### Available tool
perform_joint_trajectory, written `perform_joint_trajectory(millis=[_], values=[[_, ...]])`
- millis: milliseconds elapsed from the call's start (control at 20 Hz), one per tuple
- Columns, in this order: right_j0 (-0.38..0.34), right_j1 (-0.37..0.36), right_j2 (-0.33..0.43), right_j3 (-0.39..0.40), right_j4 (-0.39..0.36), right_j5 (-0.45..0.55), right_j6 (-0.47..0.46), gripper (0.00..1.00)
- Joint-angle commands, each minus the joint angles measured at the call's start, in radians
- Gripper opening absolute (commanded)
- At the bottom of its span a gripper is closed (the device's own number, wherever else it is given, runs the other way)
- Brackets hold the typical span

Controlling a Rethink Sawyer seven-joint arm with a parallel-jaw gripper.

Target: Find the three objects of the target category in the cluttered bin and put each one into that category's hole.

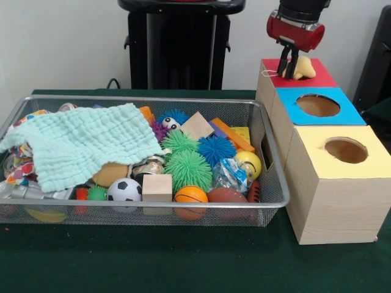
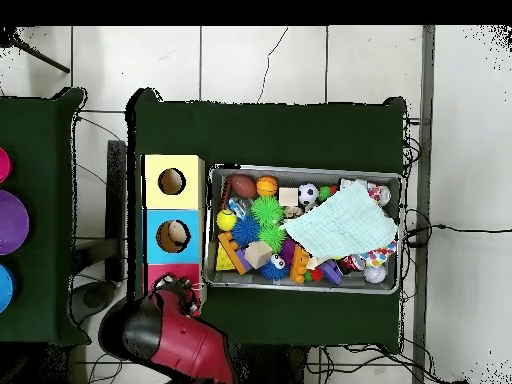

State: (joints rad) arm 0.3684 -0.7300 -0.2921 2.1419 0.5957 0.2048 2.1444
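Note:
My gripper (image 1: 289, 66) hangs over the red-topped box (image 1: 324, 78), at the far end of the row of boxes. It is shut on a pale yellow squishy toy (image 1: 305, 69), which sticks out to the right of the fingers just above the red top. The toy and gripper hide the red box's hole. In the overhead view the arm covers most of the red box (image 2: 158, 272); the gripper (image 2: 176, 289) shows there and the toy does not. The wire mesh bin (image 1: 153, 98) (image 2: 300, 169) stands beside the boxes. A tan bun-like toy (image 1: 110, 174) lies in it, half under a cloth.
A pale green cloth (image 1: 79, 143) (image 2: 346, 228) covers one end of the bin. The other end holds spiky balls (image 1: 189, 169), wooden cubes (image 1: 157, 187), a yellow ball (image 1: 249, 162) and small sport balls. The blue-topped box (image 1: 317, 105) and yellow-topped box (image 1: 345, 150) stand nearer the camera.

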Motion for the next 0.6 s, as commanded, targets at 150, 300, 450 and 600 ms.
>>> perform_joint_trajectory(millis=[150,300,450,600], values=[[0.062,0.045,0.053,-0.001,0.076,0.090,0.312,0.00],[0.109,0.066,-0.022,-0.037,0.065,0.138,0.327,0.00],[0.108,0.072,-0.035,-0.050,0.057,0.119,0.292,0.00],[0.114,0.078,-0.042,-0.058,0.058,0.126,0.283,1.00]])
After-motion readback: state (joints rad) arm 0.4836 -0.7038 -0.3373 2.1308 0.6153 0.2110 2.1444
